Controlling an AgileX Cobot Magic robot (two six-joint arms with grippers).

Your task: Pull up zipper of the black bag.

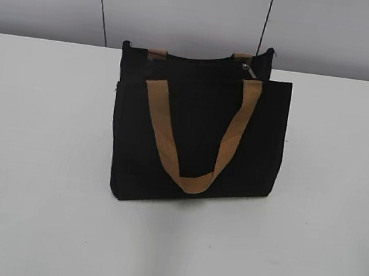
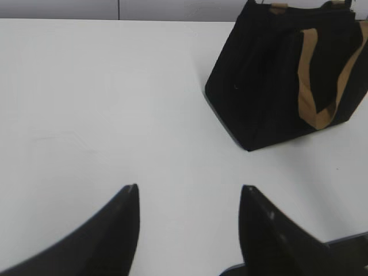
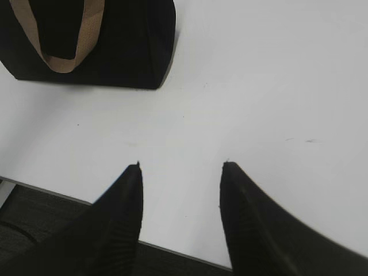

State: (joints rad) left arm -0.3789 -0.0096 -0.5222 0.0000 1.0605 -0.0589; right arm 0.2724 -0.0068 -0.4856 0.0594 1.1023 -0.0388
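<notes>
The black bag (image 1: 198,140) stands upright at the middle of the white table, one tan strap (image 1: 192,180) hanging down its front. The zipper runs along its top edge, with a small silver pull tab (image 1: 248,69) near the right end. The bag also shows in the left wrist view (image 2: 270,86) at upper right and in the right wrist view (image 3: 121,46) at upper left. My left gripper (image 2: 190,190) is open and empty over bare table, well short of the bag. My right gripper (image 3: 181,165) is open and empty near the table's front edge. Neither gripper shows in the exterior view.
The white table (image 1: 32,159) extends around the bag on all sides. A grey panelled wall (image 1: 188,9) stands behind it. The table's front edge (image 3: 172,251) shows in the right wrist view, with dark floor below it.
</notes>
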